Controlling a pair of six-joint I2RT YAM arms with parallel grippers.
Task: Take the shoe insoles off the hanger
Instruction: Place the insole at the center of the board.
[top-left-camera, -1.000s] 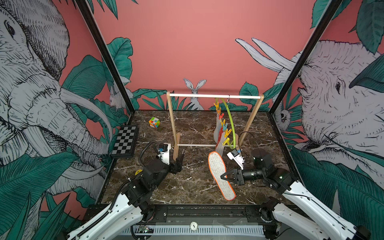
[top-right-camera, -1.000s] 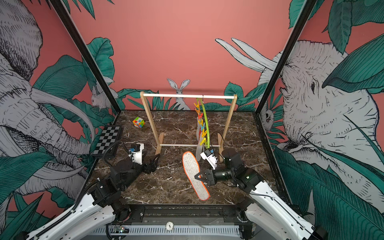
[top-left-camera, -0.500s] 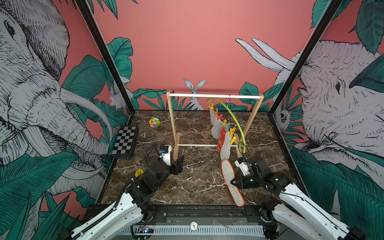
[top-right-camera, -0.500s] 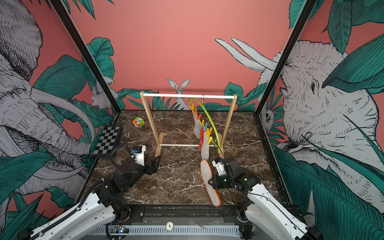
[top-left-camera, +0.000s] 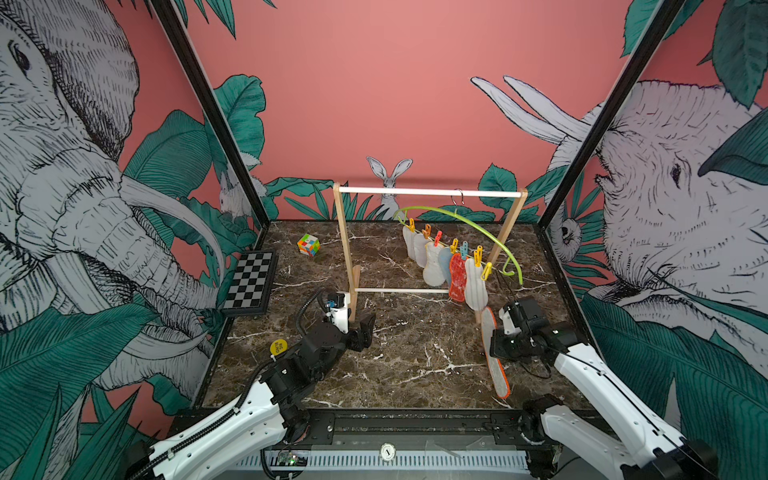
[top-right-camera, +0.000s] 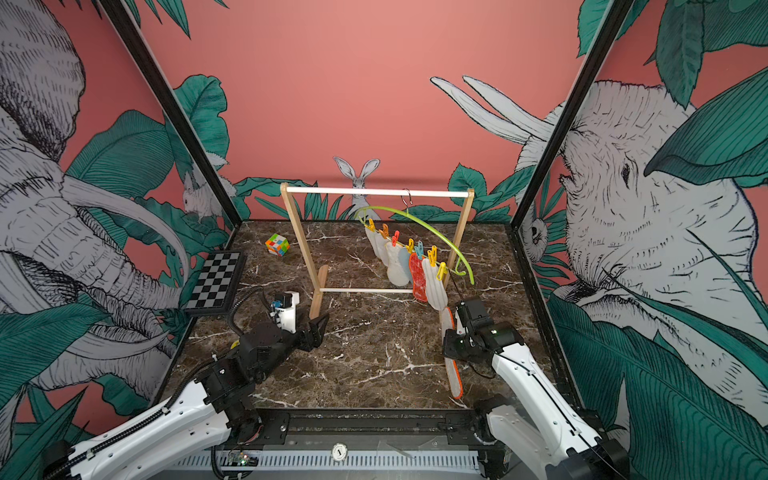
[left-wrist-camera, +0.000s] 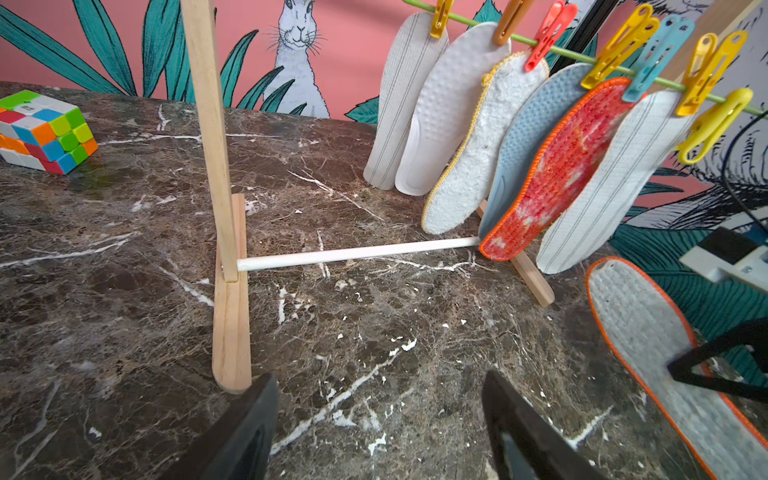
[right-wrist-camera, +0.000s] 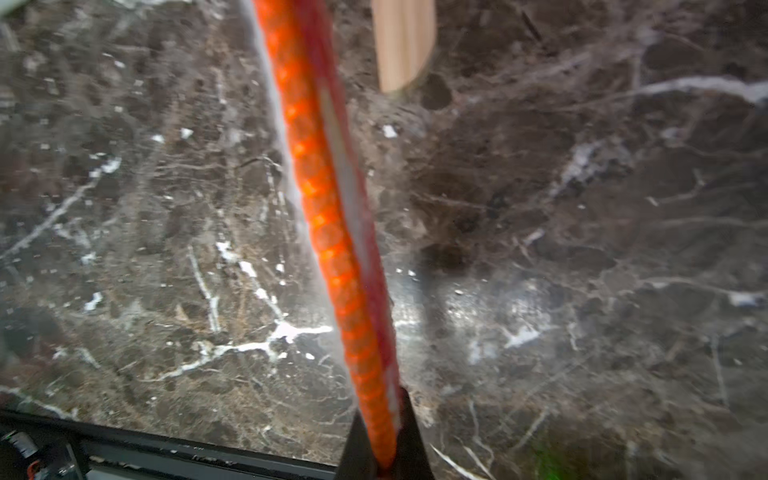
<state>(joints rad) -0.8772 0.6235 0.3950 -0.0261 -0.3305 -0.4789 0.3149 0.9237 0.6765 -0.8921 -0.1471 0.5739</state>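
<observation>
the right gripper (top-left-camera: 493, 352) is clamped on an orange-edged insole (top-left-camera: 498, 376), off the hanger (top-left-camera: 478, 226) and held edge-up over the marble table (top-left-camera: 415, 365), front right; i'd say setting it down comes next. six insoles (left-wrist-camera: 557, 166) hang clipped; the left gripper (left-wrist-camera: 378, 428) waits with jaws apart, empty

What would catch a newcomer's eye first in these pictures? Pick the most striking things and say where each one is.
The six hanging insoles, pegged with bright clips to the lime-green hanger on the wooden rack at the back right, draw the eye first. Next comes the orange-edged insole, held on edge by the right tool near the front right. A multicoloured puzzle cube sits at the back left.
</observation>
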